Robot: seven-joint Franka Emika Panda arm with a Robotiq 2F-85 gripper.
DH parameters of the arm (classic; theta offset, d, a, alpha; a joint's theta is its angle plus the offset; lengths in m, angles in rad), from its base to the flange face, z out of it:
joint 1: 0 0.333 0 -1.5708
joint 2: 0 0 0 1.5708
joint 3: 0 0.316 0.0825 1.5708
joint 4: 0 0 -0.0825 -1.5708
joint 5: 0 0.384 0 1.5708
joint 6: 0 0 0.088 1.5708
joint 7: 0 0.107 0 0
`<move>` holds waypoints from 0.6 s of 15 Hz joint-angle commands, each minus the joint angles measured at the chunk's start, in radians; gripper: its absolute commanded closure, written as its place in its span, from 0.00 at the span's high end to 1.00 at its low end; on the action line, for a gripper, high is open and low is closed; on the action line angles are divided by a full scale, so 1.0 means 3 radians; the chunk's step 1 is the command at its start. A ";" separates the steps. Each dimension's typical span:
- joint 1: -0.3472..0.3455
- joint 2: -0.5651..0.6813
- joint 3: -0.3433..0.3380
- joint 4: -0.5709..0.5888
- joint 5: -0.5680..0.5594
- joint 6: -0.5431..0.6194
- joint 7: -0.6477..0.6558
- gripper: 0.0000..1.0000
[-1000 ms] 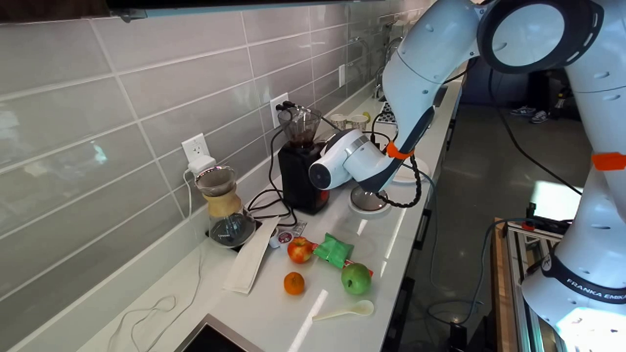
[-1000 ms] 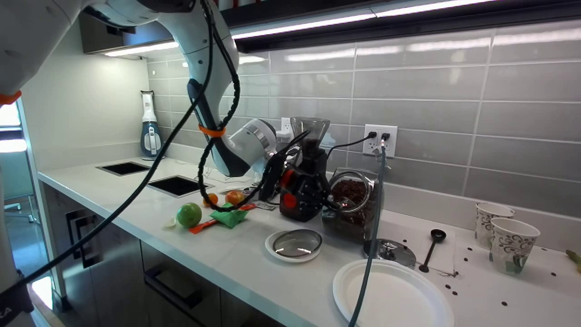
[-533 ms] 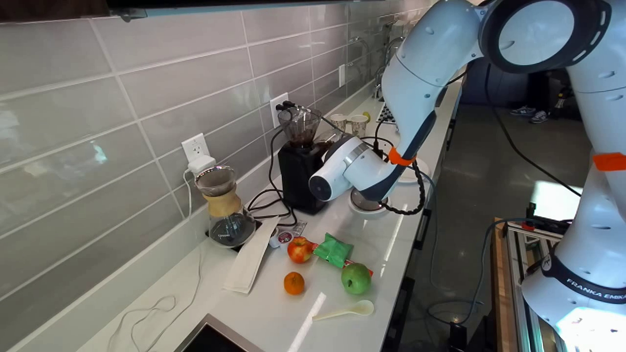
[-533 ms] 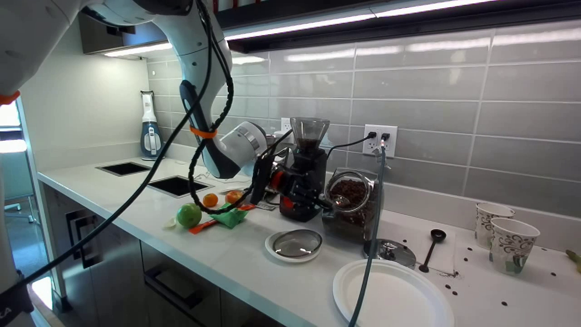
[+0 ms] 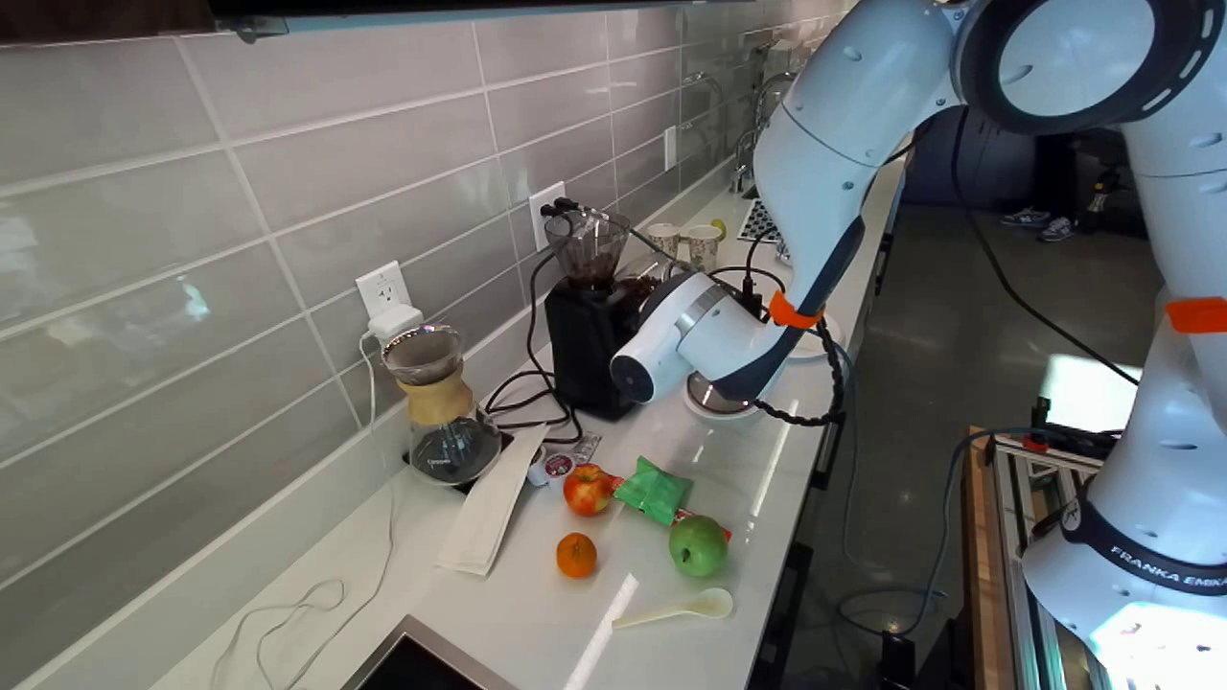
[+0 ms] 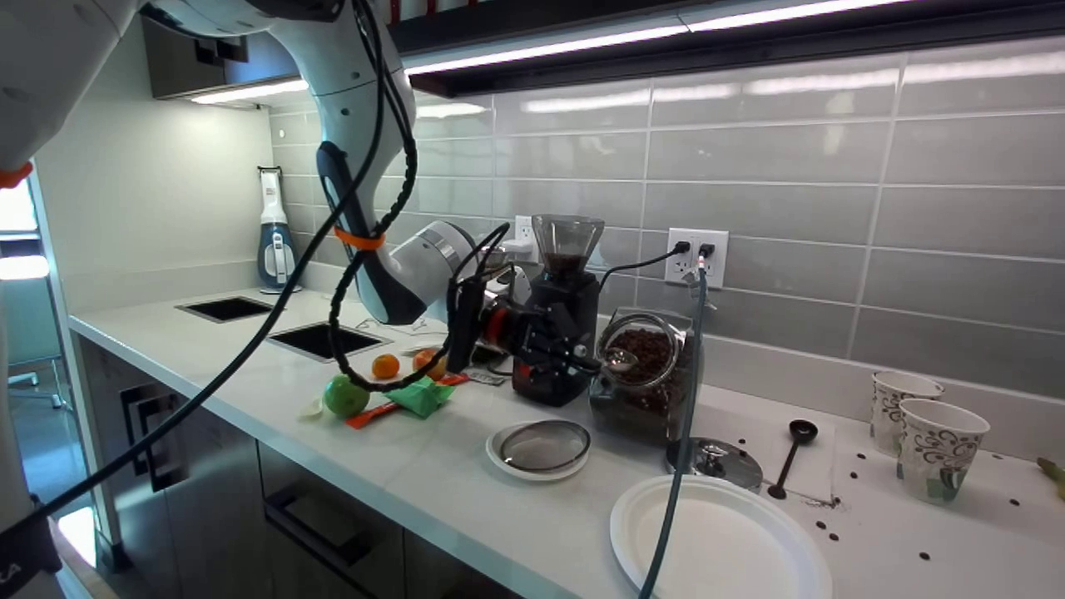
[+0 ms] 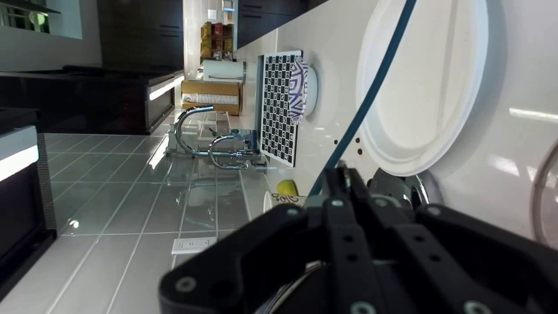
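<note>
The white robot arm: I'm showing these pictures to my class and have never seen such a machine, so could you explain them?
That is one jointed robot arm, ending in a black gripper. Two views come from cameras standing outside it; the wrist view looks along the gripper, with everything turned sideways.

On the counter are a coffee grinder, a glass jar of dark beans, a red apple, an orange, a green fruit and a white plate, among other things.

The gripper is shut on what looks like a metal scoop, seen at the jar's mouth; whether it is inside, I cannot tell.
</note>
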State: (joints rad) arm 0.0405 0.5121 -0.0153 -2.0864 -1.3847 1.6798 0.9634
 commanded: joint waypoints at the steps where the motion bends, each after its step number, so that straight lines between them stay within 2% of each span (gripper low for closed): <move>1: -0.0009 -0.0254 0.0090 -0.0262 0.0184 -0.0198 -0.0012 0.01; 9: 0.0023 -0.0656 0.0217 -0.0616 0.0603 -0.0417 -0.0190 0.01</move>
State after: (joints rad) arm 0.0405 0.3861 0.0338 -2.2127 -1.2447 1.5814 0.9401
